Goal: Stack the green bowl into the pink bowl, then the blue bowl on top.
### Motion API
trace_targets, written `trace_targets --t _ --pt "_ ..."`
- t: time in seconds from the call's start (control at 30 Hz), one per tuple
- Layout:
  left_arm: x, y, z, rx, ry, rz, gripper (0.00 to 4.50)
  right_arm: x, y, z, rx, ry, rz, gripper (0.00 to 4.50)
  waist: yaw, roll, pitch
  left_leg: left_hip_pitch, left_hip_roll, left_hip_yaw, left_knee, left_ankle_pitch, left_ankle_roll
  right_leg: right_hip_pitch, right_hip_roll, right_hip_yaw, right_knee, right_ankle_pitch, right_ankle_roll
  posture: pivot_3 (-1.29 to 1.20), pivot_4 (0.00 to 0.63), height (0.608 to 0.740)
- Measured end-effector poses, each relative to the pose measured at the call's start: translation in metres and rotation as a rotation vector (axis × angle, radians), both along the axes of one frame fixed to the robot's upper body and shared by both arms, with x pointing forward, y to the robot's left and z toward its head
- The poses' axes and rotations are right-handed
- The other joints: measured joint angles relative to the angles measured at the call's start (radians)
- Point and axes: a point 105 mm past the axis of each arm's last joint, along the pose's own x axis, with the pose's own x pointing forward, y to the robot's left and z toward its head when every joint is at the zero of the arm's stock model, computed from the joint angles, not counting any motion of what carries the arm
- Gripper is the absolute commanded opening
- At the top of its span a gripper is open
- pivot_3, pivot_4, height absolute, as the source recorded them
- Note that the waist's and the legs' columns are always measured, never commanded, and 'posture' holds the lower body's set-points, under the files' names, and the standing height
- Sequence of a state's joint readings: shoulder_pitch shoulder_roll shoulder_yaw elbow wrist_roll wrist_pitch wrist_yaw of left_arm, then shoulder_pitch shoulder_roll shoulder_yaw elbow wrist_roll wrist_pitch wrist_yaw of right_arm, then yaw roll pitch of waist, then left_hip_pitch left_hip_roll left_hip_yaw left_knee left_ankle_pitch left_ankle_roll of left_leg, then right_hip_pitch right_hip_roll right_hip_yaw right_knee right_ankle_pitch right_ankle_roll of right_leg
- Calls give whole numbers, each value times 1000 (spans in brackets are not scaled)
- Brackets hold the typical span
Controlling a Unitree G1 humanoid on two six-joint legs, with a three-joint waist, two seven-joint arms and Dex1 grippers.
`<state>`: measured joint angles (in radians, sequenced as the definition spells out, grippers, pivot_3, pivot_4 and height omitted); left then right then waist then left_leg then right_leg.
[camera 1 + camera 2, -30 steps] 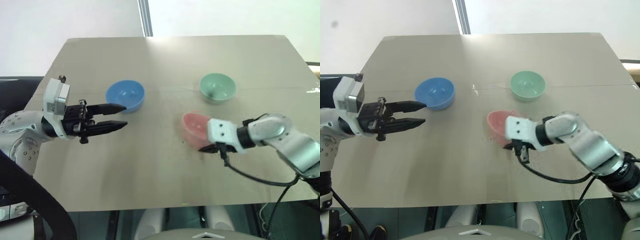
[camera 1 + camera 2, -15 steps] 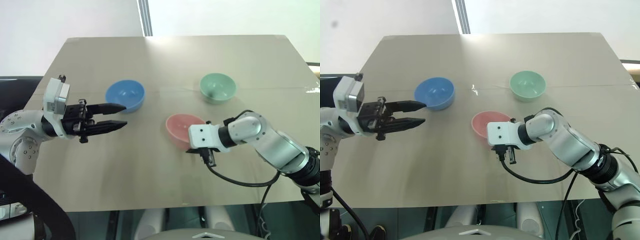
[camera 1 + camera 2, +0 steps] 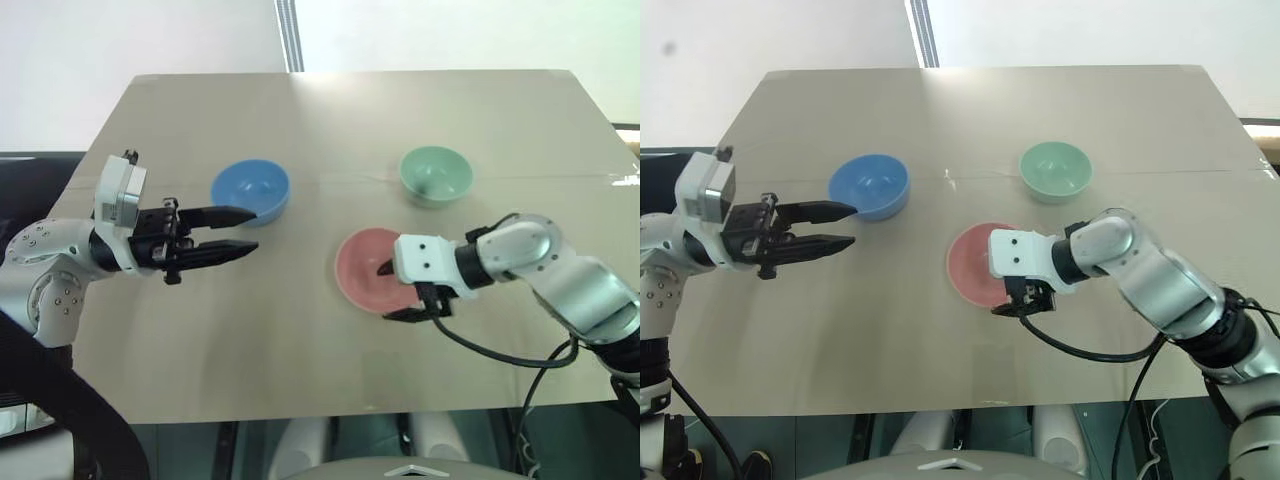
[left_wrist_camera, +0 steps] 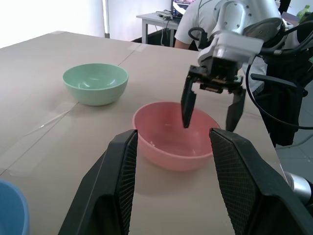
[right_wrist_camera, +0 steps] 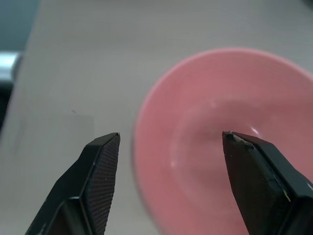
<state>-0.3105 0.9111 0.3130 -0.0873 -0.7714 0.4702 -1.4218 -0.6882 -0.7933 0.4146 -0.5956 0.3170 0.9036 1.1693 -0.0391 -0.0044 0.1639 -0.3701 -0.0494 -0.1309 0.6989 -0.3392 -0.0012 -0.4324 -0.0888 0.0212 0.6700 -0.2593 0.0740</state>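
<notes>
No stacking done yet. I see the pink bowl (image 3: 372, 270) mid-bench, right end effector (image 3: 402, 292) apart astride its rim; green bowl (image 3: 435, 175) and blue bowl (image 3: 251, 189) sit separate. Left end effector (image 3: 245, 230) apart, empty.

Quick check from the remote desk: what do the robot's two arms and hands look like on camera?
Both arms are glossy silver-grey with rounded joint housings. Each wrist carries a white boxy module, then a black hand with two long, tapered black fingers whose inner pads are textured. The left hand has exposed black mechanism behind the fingers; a black cable loops under the right hand.
</notes>
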Motion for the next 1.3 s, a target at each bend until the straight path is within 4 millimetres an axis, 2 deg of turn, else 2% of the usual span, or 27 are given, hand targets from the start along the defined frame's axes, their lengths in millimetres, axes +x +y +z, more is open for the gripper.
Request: trace_targets --t 0.13,0.23,0.33,0.43,0.57,0.7,0.87,1.03,1.17,1.23,1.3 --pt "0 0 0 1 0 0 2454 -11 -22 32 75 115 -20 3646 2 0 0 0 0 -1 0 0 0 1 0 -1 -1 0 0 0 150 740" --pt "0 0 0 0 1 0 2454 -3 -37 59 148 98 -78 3646 1 0 0 0 0 0 0 0 0 1 0 -1 -1 0 0 0 150 740" --pt "0 0 0 0 1 0 2454 28 -48 70 217 57 -224 3646 -2 0 0 1 0 1 0 0 0 0 0 1 1 0 0 0 150 740" --pt "0 1 0 -1 2 0 2454 81 -56 78 305 -57 -443 3646 -4 0 0 1 0 4 0 0 0 -2 0 4 4 0 0 0 150 740" --pt "1 1 -1 -4 6 5 2454 118 -68 67 241 -166 -584 3646 -1 0 0 -4 -1 4 0 0 0 -6 0 3 3 0 0 0 150 740" --pt "2 2 -1 -9 7 7 2454 136 -70 42 137 -208 -601 3646 -7 0 0 -12 -1 5 3 0 0 -15 -1 3 6 0 0 0 150 740" --pt "3 1 2 -9 -6 3 2454 148 -70 7 15 -200 -581 3646 -20 0 0 -12 -1 5 3 0 0 -15 -1 3 7 0 0 0 150 740" --pt "3 1 2 -9 -6 4 2454 161 -80 -11 -80 -225 -598 3646 -31 0 0 -12 -1 5 4 0 0 -15 -1 3 8 0 0 0 150 740" --pt "3 1 2 -9 -7 6 2454 171 -80 -12 -109 -270 -593 2542 -38 0 0 -11 -1 5 4 0 0 -15 -1 4 8 0 0 0 150 740" --pt "3 1 2 -9 -7 6 2454 174 -73 -9 -107 -296 -565 1251 -45 0 0 -11 -1 5 4 0 0 -15 -1 4 8 0 0 0 150 740" --pt "3 1 2 -9 -8 7 2454 174 -71 -7 -107 -306 -549 574 -46 0 0 -11 -1 5 4 0 0 -15 -1 4 8 0 0 0 150 740"
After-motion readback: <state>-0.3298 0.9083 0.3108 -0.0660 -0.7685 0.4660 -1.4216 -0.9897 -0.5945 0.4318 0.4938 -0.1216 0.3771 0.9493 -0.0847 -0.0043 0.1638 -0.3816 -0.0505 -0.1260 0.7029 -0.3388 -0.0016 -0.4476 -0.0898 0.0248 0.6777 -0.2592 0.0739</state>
